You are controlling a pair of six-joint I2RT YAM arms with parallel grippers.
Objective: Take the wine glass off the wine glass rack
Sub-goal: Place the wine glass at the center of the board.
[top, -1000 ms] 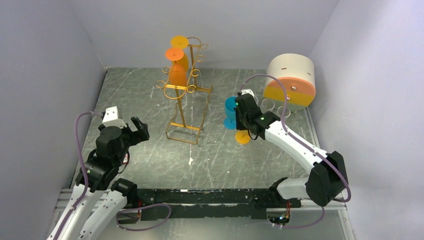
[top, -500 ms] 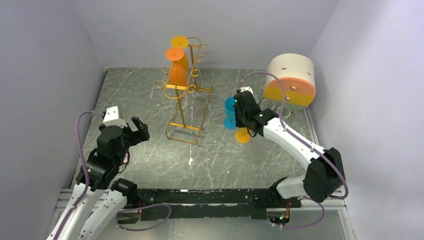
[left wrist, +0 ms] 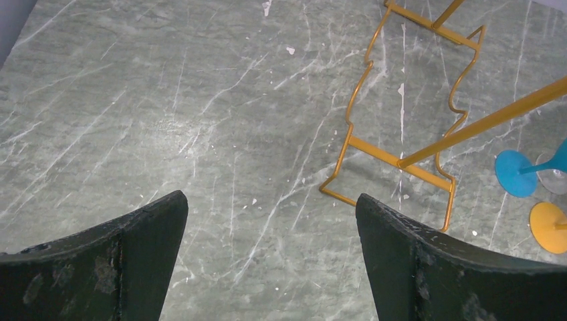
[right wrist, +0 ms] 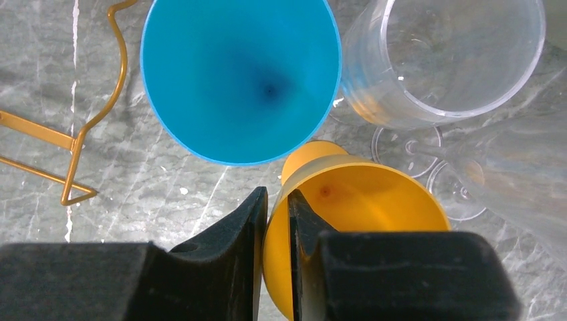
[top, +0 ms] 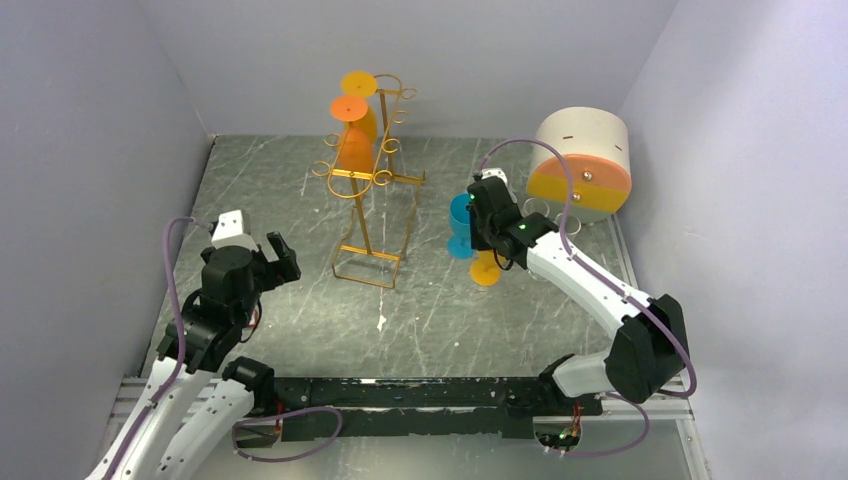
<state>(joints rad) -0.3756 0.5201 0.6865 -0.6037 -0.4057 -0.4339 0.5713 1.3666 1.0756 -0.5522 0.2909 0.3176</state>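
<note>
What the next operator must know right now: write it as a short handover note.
Left gripper: open, hovering over the table, left of the wine glass rack.
Right gripper: fingers straddle the yellow wine glass rim with a narrow gap; grip unclear.
Yellow wine glass: off the rack, upright beside the blue glass and clear glasses.
Rack: two orange glasses hang from it.
Left: let go, back away, then probably the orange glasses.

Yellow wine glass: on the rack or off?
Off. The yellow wine glass sits mouth-up beside the blue glass, its foot on the table, clear of the wine glass rack; right fingers at its rim.
</note>
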